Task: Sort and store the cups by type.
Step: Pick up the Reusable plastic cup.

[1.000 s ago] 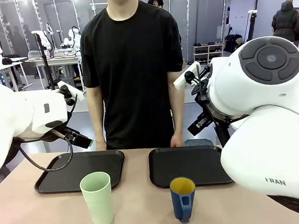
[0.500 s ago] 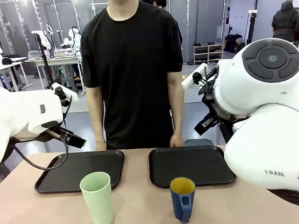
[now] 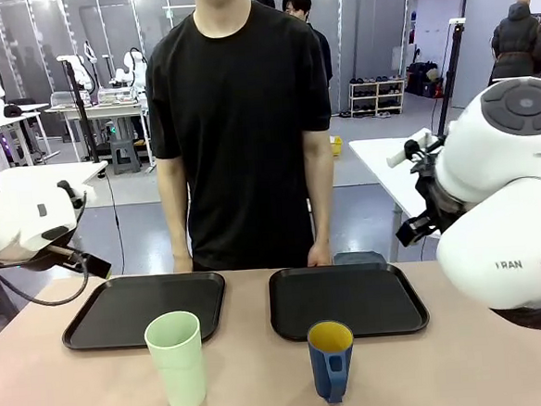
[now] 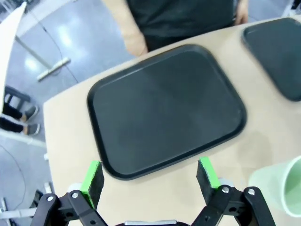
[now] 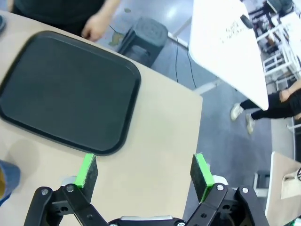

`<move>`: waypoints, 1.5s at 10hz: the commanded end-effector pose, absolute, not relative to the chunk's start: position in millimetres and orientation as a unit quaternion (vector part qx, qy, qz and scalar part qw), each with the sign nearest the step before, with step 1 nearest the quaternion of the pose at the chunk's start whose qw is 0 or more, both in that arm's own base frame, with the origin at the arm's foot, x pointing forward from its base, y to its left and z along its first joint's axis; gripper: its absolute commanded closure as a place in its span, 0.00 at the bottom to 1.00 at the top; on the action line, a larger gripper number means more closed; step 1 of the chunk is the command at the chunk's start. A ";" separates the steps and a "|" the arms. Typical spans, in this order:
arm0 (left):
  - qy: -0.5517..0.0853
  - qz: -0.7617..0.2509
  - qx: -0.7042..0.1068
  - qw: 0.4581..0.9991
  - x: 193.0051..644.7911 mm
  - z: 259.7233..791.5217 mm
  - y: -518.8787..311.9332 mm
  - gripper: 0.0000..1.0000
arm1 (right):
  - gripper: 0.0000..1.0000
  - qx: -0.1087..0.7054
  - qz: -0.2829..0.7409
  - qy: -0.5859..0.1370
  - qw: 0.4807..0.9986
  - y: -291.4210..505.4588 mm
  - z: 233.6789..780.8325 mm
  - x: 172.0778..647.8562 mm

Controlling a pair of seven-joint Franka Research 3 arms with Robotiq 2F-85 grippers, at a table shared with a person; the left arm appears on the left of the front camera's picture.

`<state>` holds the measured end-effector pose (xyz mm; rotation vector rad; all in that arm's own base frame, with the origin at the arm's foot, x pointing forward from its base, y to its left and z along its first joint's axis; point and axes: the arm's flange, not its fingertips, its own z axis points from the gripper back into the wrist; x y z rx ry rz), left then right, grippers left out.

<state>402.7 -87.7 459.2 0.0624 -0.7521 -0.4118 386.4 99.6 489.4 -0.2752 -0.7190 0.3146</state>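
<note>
Spanning the foreground, the pale table (image 3: pixel 70 393) carried every item. A person (image 3: pixel 237 122) in a black T-shirt stood at its far edge, with one hand (image 3: pixel 183 263) and the other hand (image 3: pixel 320 254) hanging just behind that edge.

The left arm (image 3: pixel 16 221) hung off the table's left edge, and the right arm (image 3: pixel 518 223) bulked over its right edge, both raised above the surface.

Two black trays lay side by side along the far edge, apart from each other. The left tray (image 3: pixel 148 309) sat toward the far left corner and the right tray (image 3: pixel 347 300) toward the far right.

The left gripper (image 4: pixel 149 173) hovered above the near rim of the left tray, its green pads spread wide with nothing between them. The right gripper (image 5: pixel 143 168) hung over bare table beside the right tray, close to the table's right edge, its jaws likewise spread and empty.

The green tumbler (image 3: pixel 177 358) stood upright near the near edge, in front of the left tray and not touching it. The blue mug (image 3: pixel 332 358), yellow inside, stood upright in front of the right tray, its handle turned toward the near edge, well apart from the tumbler.
</note>
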 end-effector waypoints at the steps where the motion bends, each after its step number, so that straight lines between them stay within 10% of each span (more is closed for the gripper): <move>1: -0.359 -0.193 0.018 0.913 400.1 437.2 -62.8 0.00 | 0.00 -0.126 0.110 -0.324 0.931 79.5 472.9 414.2; 15: -0.317 -0.124 0.015 0.940 431.6 414.7 -22.8 0.00 | 0.00 -0.097 0.069 -0.267 0.956 30.9 435.8 445.3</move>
